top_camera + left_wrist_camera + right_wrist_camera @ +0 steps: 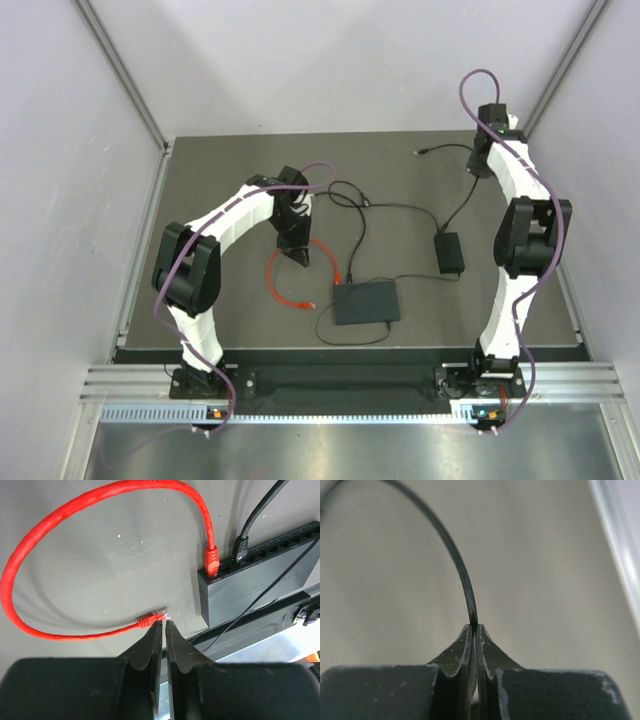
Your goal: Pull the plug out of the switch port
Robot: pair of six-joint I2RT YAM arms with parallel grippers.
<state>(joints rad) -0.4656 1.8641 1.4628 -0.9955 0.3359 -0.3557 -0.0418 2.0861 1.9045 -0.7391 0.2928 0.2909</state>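
L tool (163, 623) clenched, empty; R tool (474, 626) pinches black wire (454, 555). Red plug (212, 560) small, stiff, prob latched: I'd grab its body. Switch (260, 585) looks light.

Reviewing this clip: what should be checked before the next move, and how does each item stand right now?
1. Red plug out of the switch: not ok, it sits in the end port.
2. Left gripper at that plug: not ok, it is by the red cable's loose end.
3. Left gripper open for a grasp: not ok, fingers nearly together, holding nothing.
4. Black plug left alone: ok, seated in a neighbouring port.
5. Right gripper free: not ok, shut on a thin black cable.
6. Red plug's latch released: cannot tell.
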